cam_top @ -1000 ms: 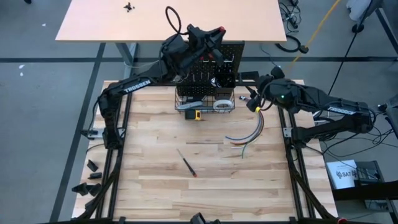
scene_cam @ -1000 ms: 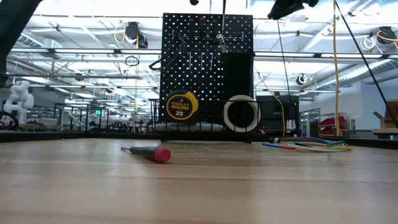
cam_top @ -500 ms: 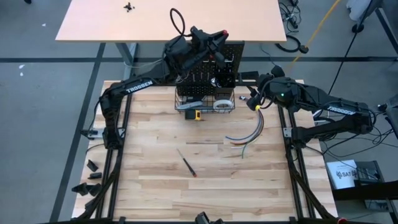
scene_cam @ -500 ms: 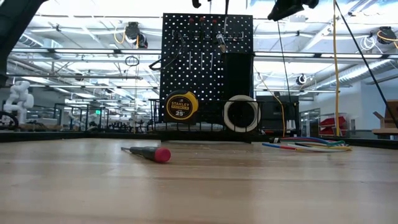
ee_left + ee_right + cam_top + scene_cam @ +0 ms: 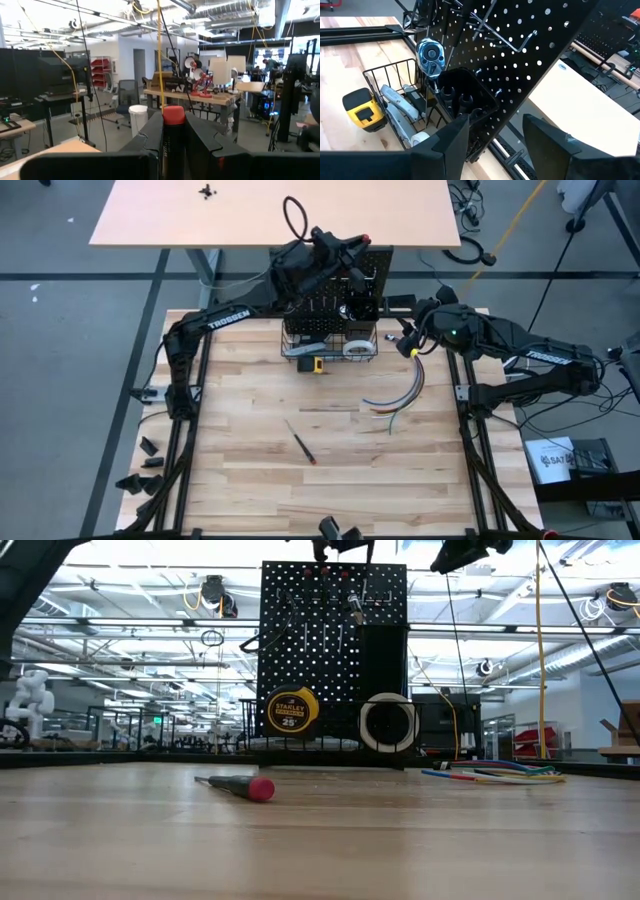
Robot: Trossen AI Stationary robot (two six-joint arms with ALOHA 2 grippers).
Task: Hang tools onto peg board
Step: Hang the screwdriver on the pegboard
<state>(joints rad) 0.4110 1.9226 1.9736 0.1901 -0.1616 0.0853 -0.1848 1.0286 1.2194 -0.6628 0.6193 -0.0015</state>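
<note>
The black peg board stands upright at the table's far edge. Its wire basket has a yellow tape measure in front of it and holds a white tape roll and a grey utility knife. A ratchet hangs on the board beside the small black bin. My left gripper is above the board's top edge, shut on a black screwdriver with a red cap. My right gripper is open and empty to the right of the board. A second screwdriver lies on the table. My left gripper pinches the screwdriver's black handle between its two fingers, just below the red cap. The fingers lie level, pointing toward the table's right side, across the handle. The screwdriver stands upright, cap up, its shaft reaching down past the board's top edge.
A bundle of curved coloured wires lies on the table right of centre. A peach-coloured tabletop stands behind the board. Bare wood stretches from the loose screwdriver to the near edge.
My left gripper, still shut on the screwdriver, has gone a little toward the table's right edge along the top of the peg board. More of it now shows at the top of the low view.
</note>
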